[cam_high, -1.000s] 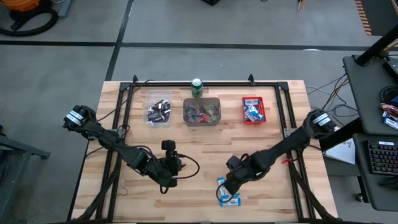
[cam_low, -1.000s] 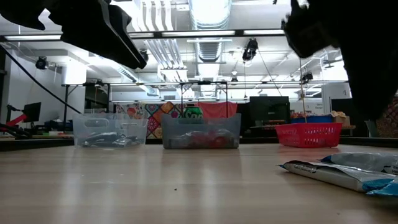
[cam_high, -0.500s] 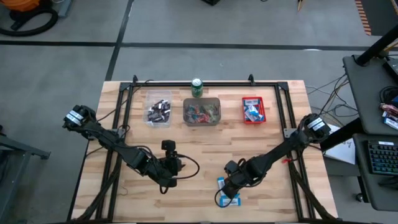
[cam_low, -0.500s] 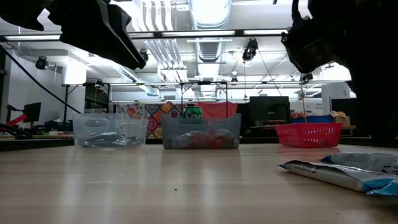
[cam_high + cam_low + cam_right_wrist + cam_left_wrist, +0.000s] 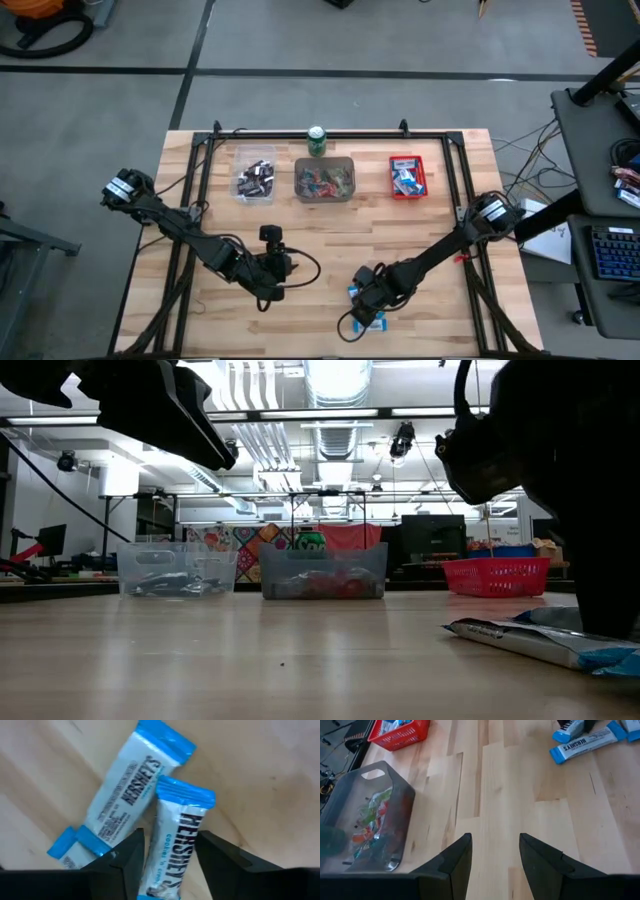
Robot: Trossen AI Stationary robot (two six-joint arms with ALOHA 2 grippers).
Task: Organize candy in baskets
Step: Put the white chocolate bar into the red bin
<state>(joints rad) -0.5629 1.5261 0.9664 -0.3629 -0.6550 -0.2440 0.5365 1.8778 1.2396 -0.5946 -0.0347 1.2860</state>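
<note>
Near table's front edge, right gripper (image 5: 165, 857) spread astride blue-and-white bar (image 5: 175, 845); left gripper (image 5: 492, 855) spread.

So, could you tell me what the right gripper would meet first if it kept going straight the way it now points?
Most likely the blue-and-white bar lying between the open fingers of the right gripper. A second bar lies beside it, touching or overlapping at one end. How near the gripper is remains unclear.

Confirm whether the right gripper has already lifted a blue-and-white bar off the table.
No: the right gripper is open astride a blue-and-white bar lying flat on the table.
</note>
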